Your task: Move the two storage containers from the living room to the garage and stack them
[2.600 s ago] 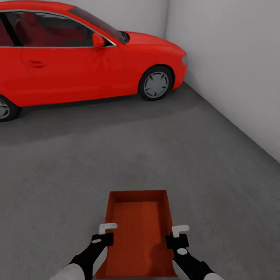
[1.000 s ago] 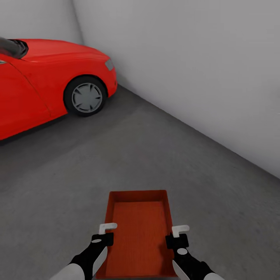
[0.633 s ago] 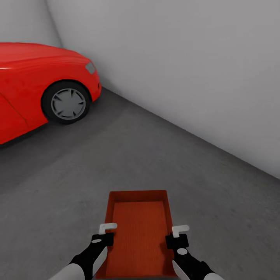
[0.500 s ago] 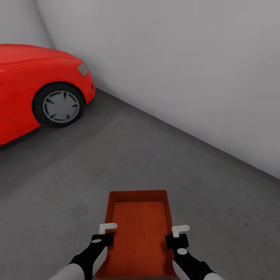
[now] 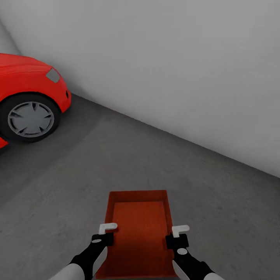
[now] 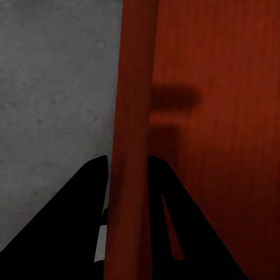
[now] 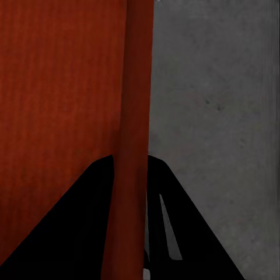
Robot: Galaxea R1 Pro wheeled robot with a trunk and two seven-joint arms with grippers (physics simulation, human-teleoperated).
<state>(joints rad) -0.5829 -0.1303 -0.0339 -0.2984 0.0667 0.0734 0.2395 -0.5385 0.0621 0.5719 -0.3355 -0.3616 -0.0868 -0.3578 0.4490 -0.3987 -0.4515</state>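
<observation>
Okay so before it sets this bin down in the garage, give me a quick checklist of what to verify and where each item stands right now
1. Left gripper clamped on the storage container's left wall: ok, its fingers straddle the wall in the left wrist view.
2. Right gripper clamped on the right wall: ok, same straddle in the right wrist view.
3. Container level: ok, no tilt seen from the head view.
4. Over the concrete floor: ok.
5. Distance from the red car and white wall: ok, both well off.
6. Second container: none in view.
</observation>
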